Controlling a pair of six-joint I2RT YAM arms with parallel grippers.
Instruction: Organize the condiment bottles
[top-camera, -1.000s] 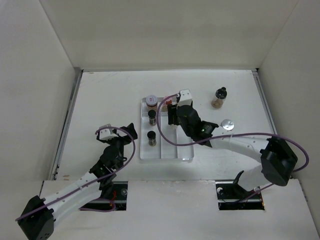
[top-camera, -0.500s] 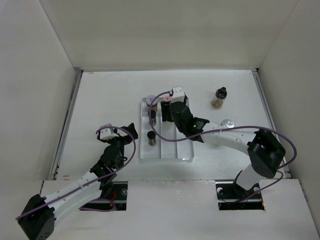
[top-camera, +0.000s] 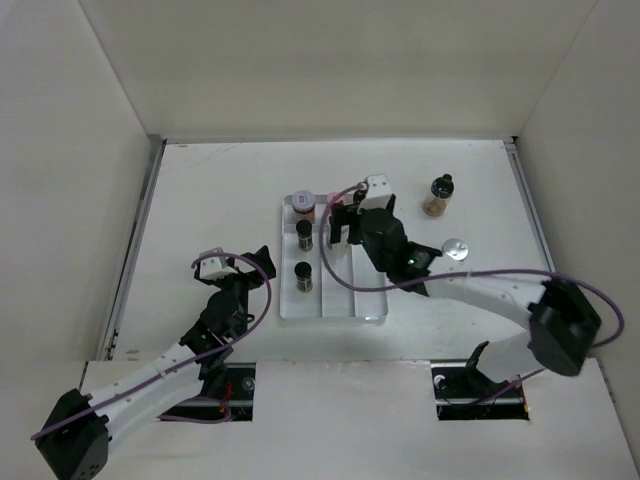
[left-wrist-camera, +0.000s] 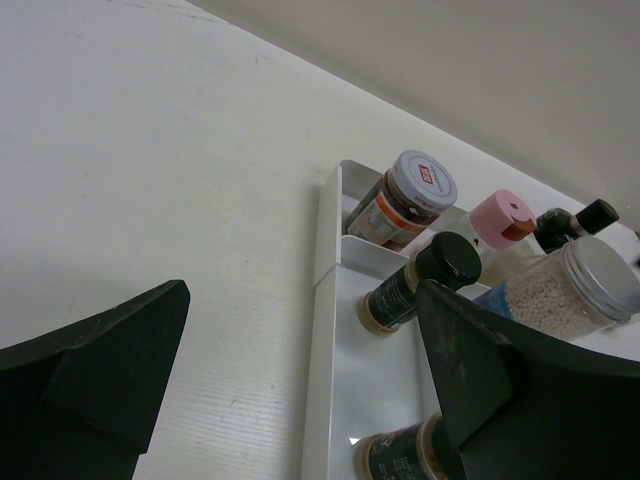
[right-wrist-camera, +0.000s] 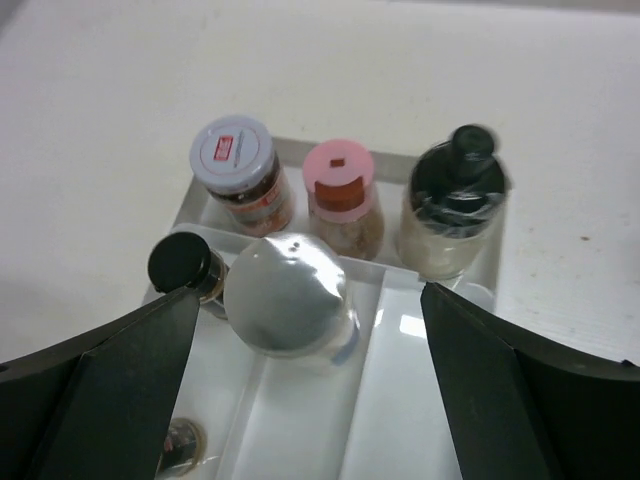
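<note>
Glossy white plastic tray (right-wrist-camera: 400, 380); matt white table (right-wrist-camera: 100, 120); shiny metal lid on the silver-lidded jar (right-wrist-camera: 285, 295).

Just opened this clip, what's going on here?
The right gripper hangs open over the tray, directly above a silver-lidded jar standing in it. Five other bottles are in the tray too. A knob-capped bottle and a silver-topped shaker stand outside on the table. The left gripper is open, off to the tray's left, holding nothing.

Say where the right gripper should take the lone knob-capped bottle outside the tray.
Take the bottle by its wide body, below the narrow knob, coming from the near side with a finger on each side. It stands upright, apart from the tray, so that approach looks unobstructed.
</note>
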